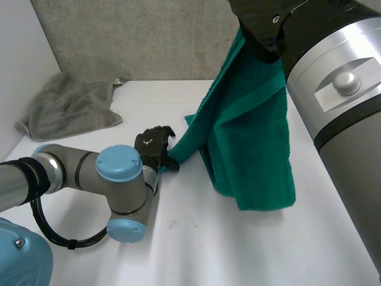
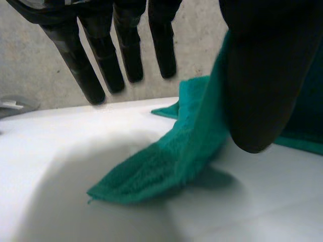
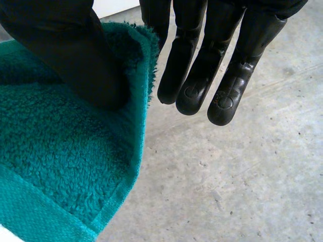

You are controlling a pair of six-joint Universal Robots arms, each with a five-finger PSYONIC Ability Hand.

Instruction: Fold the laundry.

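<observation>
A green towel hangs from my right hand, which is raised high above the table's right side. In the right wrist view the thumb pins the towel's upper edge while the fingers stay straight beside it. The towel's lower part trails down to the table, and one corner lies flat there. My left hand rests low at that corner. Its fingers are straight and spread, and its thumb is in front of the cloth without pinching it.
A crumpled grey towel lies at the table's far left corner. The white table stretches bare in front of the green towel. A concrete wall stands behind the table.
</observation>
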